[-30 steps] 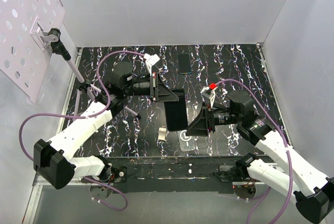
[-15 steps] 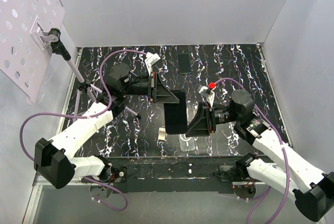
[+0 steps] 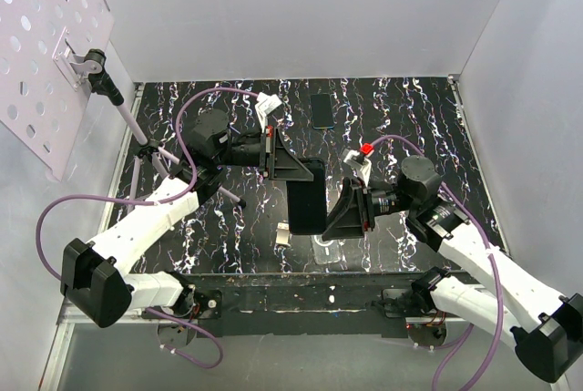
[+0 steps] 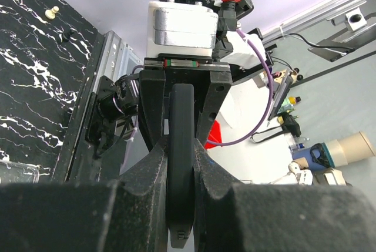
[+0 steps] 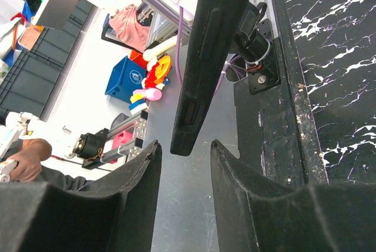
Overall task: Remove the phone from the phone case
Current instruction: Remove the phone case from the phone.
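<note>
Phone case (image 4: 180, 164) sits pinched edge-on between the two dark fingers (image 4: 154, 172) of the left gripper (image 4: 180, 157), which are closed tight against its flat sides. In this wrist view it shows only as a narrow black rounded edge. From above, the case (image 3: 308, 198) is a plain black slab held off the marbled table (image 3: 410, 118). The left gripper (image 3: 303, 166) clamps its far end, and its long side runs toward the robot's bases.

The right gripper (image 5: 184, 149) has its fingers (image 5: 141, 170) spread apart. The near end of the case (image 5: 205, 58) hangs just in front of that gap, with a visible gap on either side. A long button strip and a small slot mark its edge. From above, the right gripper (image 3: 326, 224) meets the case's near right corner, and whether anything touches there cannot be told.

Where the case ends and the phone begins cannot be made out in any view. The case's far end shows just past the left gripper's fingers. A second dark phone-shaped slab (image 3: 321, 109) lies flat near the back wall, and a small pale object (image 3: 284, 234) lies on the table near the case's near end.
</note>
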`<state>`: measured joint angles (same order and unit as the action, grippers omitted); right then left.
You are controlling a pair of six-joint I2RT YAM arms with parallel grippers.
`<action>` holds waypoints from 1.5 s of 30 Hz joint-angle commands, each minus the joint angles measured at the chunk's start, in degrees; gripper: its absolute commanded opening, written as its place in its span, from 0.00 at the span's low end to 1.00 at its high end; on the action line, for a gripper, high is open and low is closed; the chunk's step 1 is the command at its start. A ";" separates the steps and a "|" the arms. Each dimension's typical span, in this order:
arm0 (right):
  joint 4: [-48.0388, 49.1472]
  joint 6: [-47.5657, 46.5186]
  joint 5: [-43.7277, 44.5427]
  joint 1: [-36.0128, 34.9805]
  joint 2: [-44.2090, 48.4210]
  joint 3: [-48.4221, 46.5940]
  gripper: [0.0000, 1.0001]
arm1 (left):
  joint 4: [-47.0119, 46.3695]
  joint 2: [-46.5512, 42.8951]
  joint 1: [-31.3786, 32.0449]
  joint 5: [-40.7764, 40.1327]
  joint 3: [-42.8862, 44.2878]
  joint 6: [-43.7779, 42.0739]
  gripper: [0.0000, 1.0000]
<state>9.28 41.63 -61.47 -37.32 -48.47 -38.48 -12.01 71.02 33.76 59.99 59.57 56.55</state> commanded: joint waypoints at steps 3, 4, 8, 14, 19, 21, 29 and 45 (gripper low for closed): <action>3.55 -0.40 -0.05 -1.09 -1.54 -2.65 0.37 | -1.43 -1.68 -0.10 -0.22 1.60 1.10 0.00; 3.64 -0.75 0.04 -1.26 -1.72 -2.83 0.35 | -1.96 -1.77 -0.10 0.04 1.51 1.62 0.00; 3.64 -1.99 0.22 -1.61 -2.86 -4.41 0.26 | -2.58 -2.38 -0.01 0.83 1.51 2.51 0.00; 1.28 -10.48 -1.72 -2.75 -4.36 -7.31 0.01 | -8.88 -2.21 -0.01 4.34 0.81 7.85 0.00; -13.39 -32.54 1.87 -5.04 -5.05 -13.27 0.01 | -20.67 -0.71 0.25 7.69 -0.60 17.97 0.00; -16.03 -37.04 2.93 -5.04 -7.07 -16.79 0.01 | -21.74 -0.62 0.43 8.21 -0.42 19.03 0.00; -30.18 -52.94 12.50 -5.31 -19.81 -36.03 0.01 | -29.82 2.27 0.43 8.92 0.54 25.79 0.00; -21.93 -65.79 45.83 -5.22 -19.12 -35.79 0.01 | -62.87 23.98 -2.21 6.81 13.99 56.20 0.00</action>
<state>-31.77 -14.52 -34.92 -44.01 -67.90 -73.63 -69.49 94.80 28.67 67.66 70.06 97.01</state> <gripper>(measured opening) 0.116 0.132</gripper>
